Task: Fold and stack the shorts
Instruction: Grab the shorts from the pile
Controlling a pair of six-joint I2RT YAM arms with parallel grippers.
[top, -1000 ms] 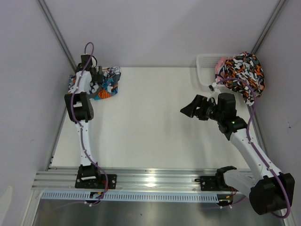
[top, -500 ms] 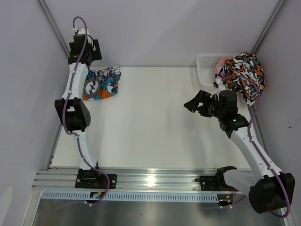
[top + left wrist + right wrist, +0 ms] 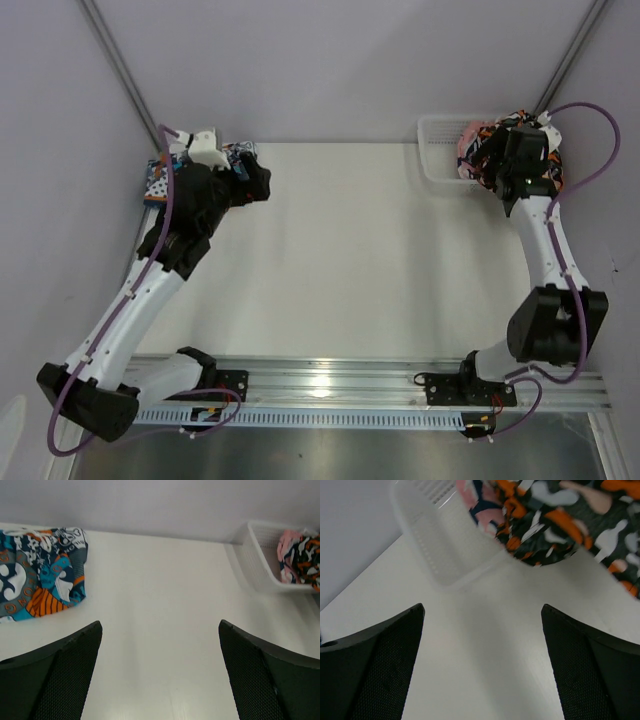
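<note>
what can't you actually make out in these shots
- Top view: the left arm covers most of the teal shorts.
- Top view: the right arm hides much of the blotched shorts and the right end of the basket.
- Left wrist view: the picture's left edge cuts off the teal shorts.
- Right wrist view: the blotched shorts are blurred and cut off at top and right.

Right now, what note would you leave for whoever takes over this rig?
Left tool: open, empty, above the table.
Right tool: open, empty, beside the basket.
Teal shorts: table's far-left corner, apparently folded.
Blotched shorts: bunched, hanging over the basket's rim.
Done: teal pair, it seems.
Left: take out, fold and stack the blotched pair.
</note>
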